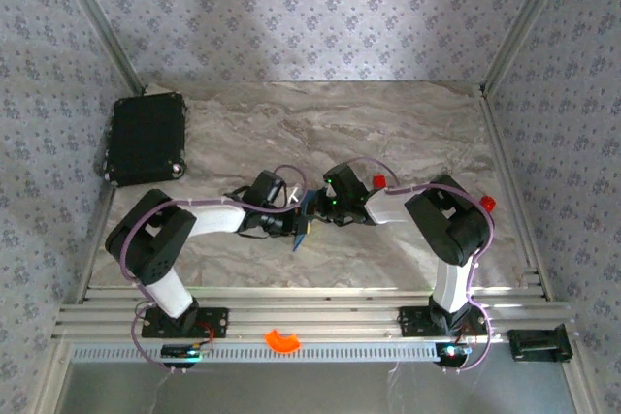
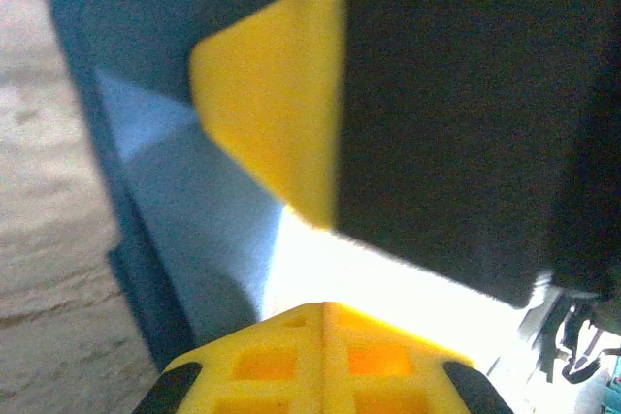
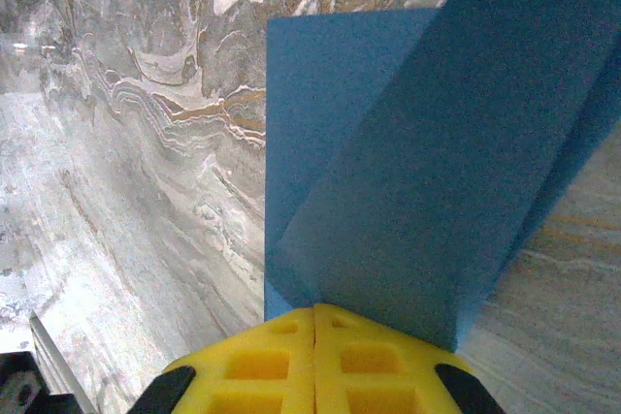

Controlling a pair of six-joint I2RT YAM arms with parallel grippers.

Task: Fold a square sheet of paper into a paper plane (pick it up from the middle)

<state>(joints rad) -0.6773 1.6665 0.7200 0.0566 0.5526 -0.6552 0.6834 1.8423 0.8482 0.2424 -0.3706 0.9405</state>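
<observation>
ok quick one on where things sit rn. The thin dark blue folded sheet of paper (image 1: pixel 303 230) is off the grey marble-look tabletop (image 1: pixel 388 133), held up mid-table right where the two arms meet nose to nose.

The right gripper (image 3: pixel 315 312) has its yellow jaws closed tight on the bottom edge of the sheet (image 3: pixel 408 172). From the right wrist cam the paper runs straight out from the tips, long axis pointing away from the gripper, w/ one flap folded over along a slanted crease.

The left gripper (image 2: pixel 325 322) has its jaws pressed together too. From its cam the sheet (image 2: pixel 155 46) sits ahead and to the left, and one of the right gripper's yellow fingers (image 2: pixel 272 113) is just in front of it. A pale panel of paper seems to reach the left tips, but it's blurry, so idk if it's actually pinching it.

imo the next fold turns on this: both arms are equally close, the left gripper (image 1: pixel 294 223) coming from the left and the right gripper (image 1: pixel 315 210) from the right, w/ the paper between them and its free end poking toward the near edge. Prob only the right has a sure hold.
</observation>
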